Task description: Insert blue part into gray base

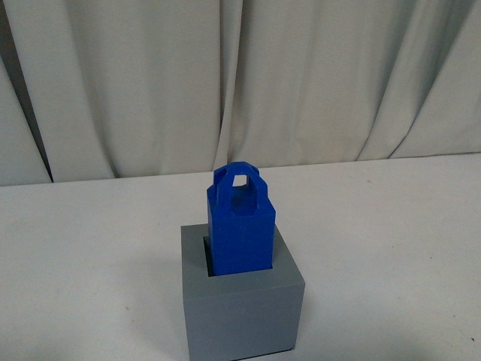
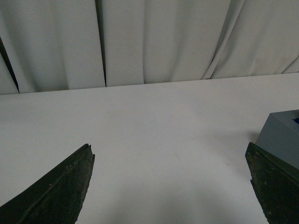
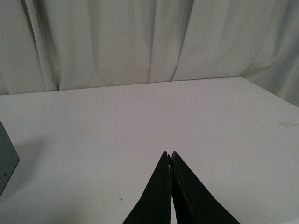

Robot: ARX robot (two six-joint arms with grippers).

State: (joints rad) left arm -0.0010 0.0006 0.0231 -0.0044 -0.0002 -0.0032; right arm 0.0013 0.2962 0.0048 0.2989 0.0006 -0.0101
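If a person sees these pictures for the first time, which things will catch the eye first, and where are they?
First comes the bright blue plastic block with an arched loop handle, standing upright in the square hole of the matte gray plastic cube on the white table, near the front edge of the front view. Behind hangs a pale pleated curtain. The left gripper has its jaws wide apart; the right gripper has them closed, holding nothing.

We see soft, even light in all three views, with no glare, and the white table [image 1: 391, 226] and curtain [image 1: 225, 75] look a little gray and grainy. The gray base [image 1: 244, 312] throws only a faint shadow on the table in the wrist views. The dark fingers [image 2: 56, 191] near the lens are slightly blurred.
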